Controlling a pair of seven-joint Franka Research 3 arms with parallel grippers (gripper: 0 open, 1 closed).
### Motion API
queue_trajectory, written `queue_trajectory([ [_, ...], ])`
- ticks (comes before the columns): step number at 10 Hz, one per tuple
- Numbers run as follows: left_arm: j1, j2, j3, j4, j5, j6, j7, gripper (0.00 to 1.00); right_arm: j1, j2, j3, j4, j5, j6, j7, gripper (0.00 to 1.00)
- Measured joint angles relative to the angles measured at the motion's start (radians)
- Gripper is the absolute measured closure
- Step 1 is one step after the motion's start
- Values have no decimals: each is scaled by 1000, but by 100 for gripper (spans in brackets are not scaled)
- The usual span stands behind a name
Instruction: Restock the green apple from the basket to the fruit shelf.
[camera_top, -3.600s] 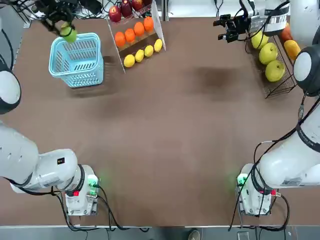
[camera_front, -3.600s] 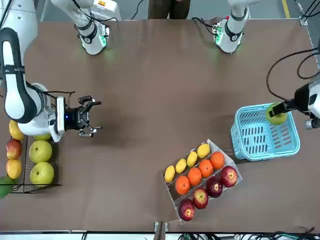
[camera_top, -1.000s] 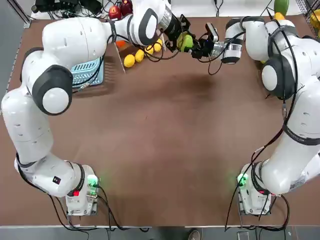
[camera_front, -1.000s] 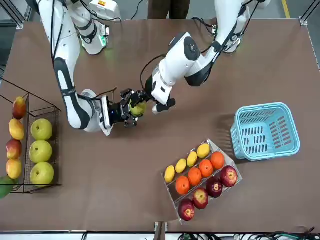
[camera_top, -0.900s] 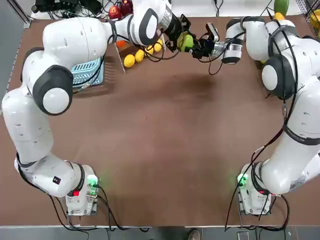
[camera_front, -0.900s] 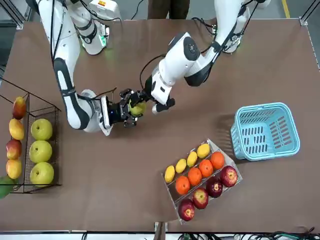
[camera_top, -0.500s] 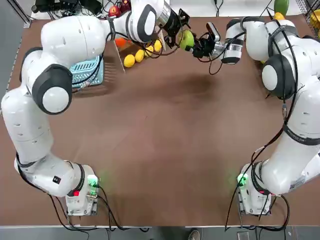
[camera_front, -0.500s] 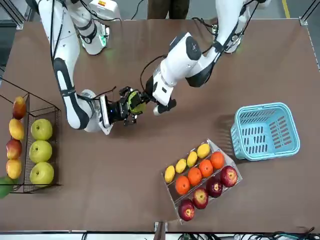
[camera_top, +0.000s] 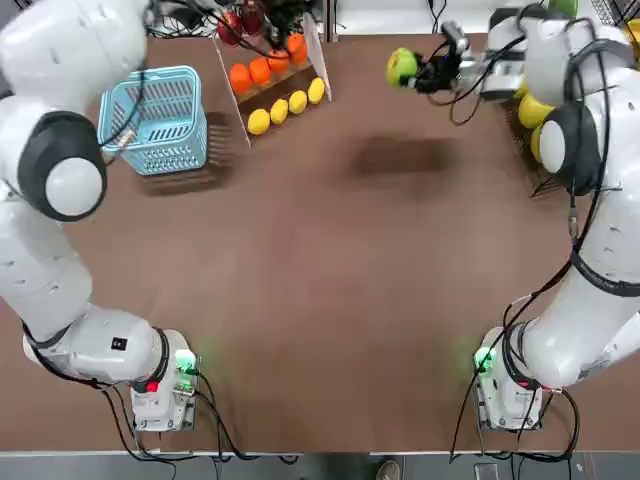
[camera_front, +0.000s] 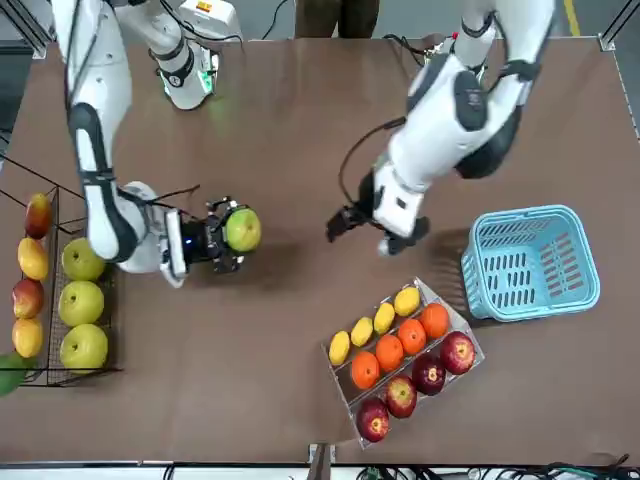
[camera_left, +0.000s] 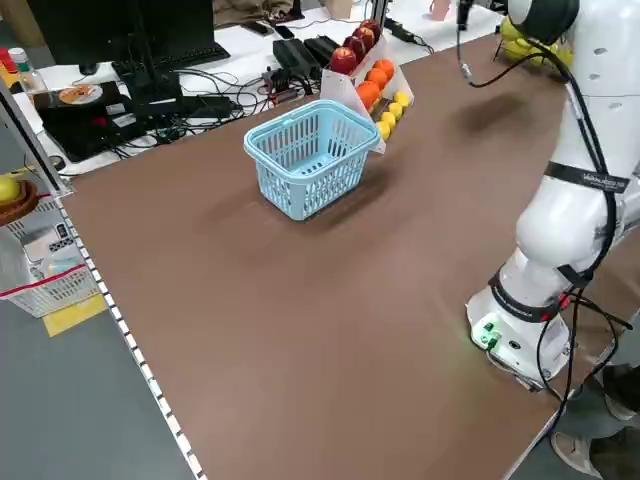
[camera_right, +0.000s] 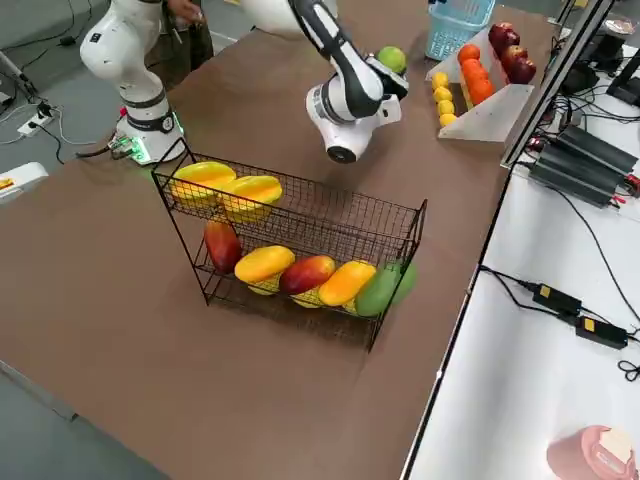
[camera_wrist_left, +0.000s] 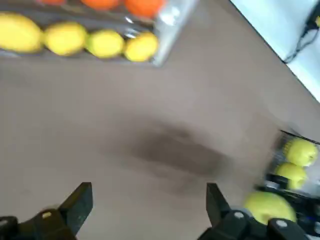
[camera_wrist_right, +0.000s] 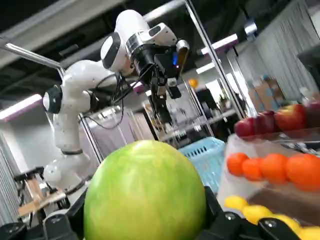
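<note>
Now in transport: right end effector (camera_front: 232, 232) grips the green apple (camera_front: 243, 229) above the counter (camera_top: 330, 280).
Left end effector (camera_front: 365, 232) is released, empty; next move: carry to fruit shelf (camera_front: 45, 300).

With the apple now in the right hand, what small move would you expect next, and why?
Probably a short carry toward the fruit shelf. The right hand is shut on the green apple, held above the table a little short of the rack. The left hand is open, empty and apart from it, so nothing seems to block that move.
</note>
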Motion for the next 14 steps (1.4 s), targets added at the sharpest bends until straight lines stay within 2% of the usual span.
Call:
queue_trajectory([
  [2,125,-71,1,-3,41,-145,116,0,-1,-57,-72,93,-199,145,131,12],
  [4,251,-117,1,-12,67,-245,255,0,10,-97,-124,218,-473,229,285,12],
  [7,330,-136,12,-16,170,-340,398,0,31,-128,-142,391,-914,286,609,12],
  [8,329,-148,57,-15,175,-378,464,0,39,-134,-143,414,-1000,289,744,12],
  [10,230,-166,256,8,160,-439,604,0,40,-144,-158,430,-1116,291,1035,12],
  [12,97,-189,446,27,107,-474,711,0,35,-168,-198,467,-1232,205,1319,12],
  [13,64,-211,507,29,87,-496,782,0,22,-181,-204,500,-1297,142,1427,12],
  [14,58,-236,525,29,84,-513,819,0,1,-189,-204,536,-1353,84,1487,12],
])
